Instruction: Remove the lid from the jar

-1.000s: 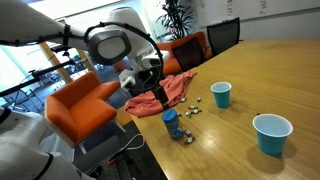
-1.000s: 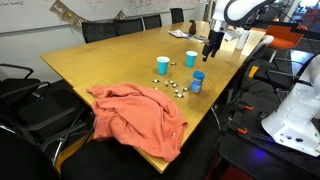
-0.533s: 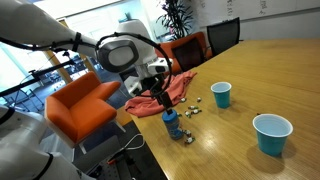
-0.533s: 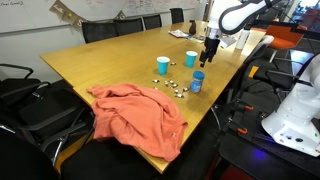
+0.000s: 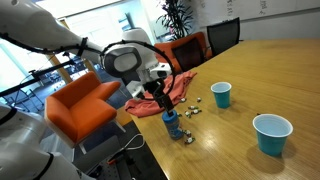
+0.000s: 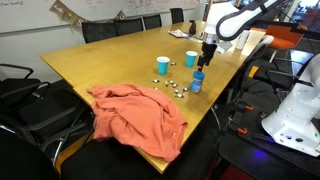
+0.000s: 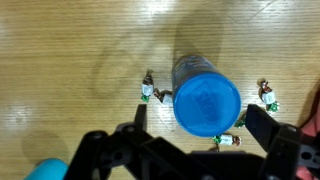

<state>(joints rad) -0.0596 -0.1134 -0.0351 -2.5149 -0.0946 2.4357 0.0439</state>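
The jar [image 5: 172,125] stands upright near the table edge, its body blue, with the round blue lid [image 7: 206,103] on top. It shows in both exterior views, and the lid [image 6: 197,74] is blue there too. My gripper [image 7: 200,122] hangs right above the lid, open, its two dark fingers on either side of the cap and apart from it. In an exterior view the gripper [image 5: 161,103] sits just over the jar top, and in the other the gripper [image 6: 201,63] is a little above the jar [image 6: 196,84].
Two teal cups [image 5: 221,95] [image 5: 272,134] stand on the wooden table. An orange cloth [image 6: 140,115] lies near the table edge. Several small wrapped candies [image 7: 146,93] lie scattered around the jar. Orange chairs [image 5: 82,105] stand beside the table.
My gripper has moved down toward the jar and now sits just above the lid. The jar and cups have not moved.
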